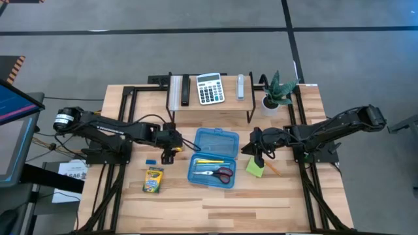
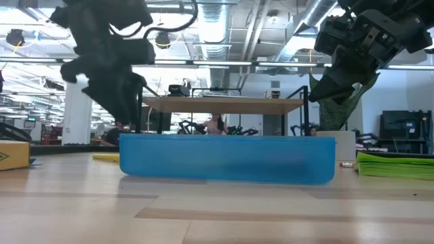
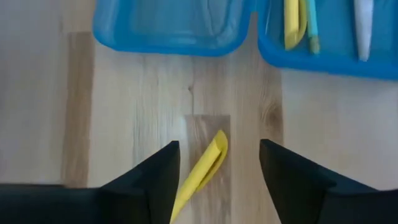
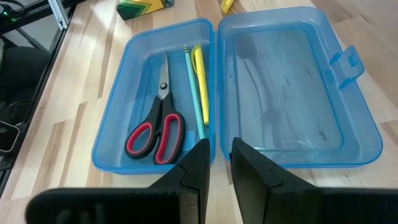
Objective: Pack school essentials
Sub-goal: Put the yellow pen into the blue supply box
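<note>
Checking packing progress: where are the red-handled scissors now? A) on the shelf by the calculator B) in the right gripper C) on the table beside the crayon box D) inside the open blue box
D: the scissors lie in the blue box beside a yellow pen.
</note>
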Available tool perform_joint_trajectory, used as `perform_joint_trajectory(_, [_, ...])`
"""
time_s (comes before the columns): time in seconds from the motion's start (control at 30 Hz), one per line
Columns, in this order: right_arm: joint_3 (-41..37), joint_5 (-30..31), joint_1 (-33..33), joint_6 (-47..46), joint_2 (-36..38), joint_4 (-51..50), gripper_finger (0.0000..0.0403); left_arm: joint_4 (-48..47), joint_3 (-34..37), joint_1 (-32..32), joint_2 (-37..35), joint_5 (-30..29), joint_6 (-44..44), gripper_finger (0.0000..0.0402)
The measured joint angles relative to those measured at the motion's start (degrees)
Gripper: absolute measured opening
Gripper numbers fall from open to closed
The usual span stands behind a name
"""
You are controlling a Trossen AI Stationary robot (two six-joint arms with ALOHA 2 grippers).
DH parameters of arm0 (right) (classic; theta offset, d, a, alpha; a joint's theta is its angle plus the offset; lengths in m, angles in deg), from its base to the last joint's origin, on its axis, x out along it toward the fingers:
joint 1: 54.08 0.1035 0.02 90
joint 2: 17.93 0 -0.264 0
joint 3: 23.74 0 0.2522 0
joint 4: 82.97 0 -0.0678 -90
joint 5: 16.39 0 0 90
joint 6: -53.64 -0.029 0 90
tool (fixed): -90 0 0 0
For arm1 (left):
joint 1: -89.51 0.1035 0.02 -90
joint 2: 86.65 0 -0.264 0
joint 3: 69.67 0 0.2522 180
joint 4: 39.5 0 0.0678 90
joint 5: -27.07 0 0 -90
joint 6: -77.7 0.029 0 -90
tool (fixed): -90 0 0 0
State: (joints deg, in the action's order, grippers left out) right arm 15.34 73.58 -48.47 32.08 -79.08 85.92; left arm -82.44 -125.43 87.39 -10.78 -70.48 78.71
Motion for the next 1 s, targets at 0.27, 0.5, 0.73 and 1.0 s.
perform_joint_trajectory(0.27, [0.00,0.09,0.00,0.00,0.00,0.01,0.0088,0.23,0.07,2.28,8.38,0.22,4.35,0.0211])
perform_joint_trajectory(0.5, [0.00,0.18,0.00,0.02,0.00,0.03,0.0088,0.93,-0.18,5.40,13.18,2.72,6.72,0.0210])
perform_joint_trajectory(0.73, [0.00,0.22,0.00,0.04,0.00,-0.02,0.0088,0.38,-0.48,7.00,16.01,5.07,9.15,0.0179])
perform_joint_trajectory(1.0, [-0.02,0.24,0.00,0.04,0.00,-0.02,0.0088,0.21,-0.31,7.85,16.18,9.17,9.83,0.0049])
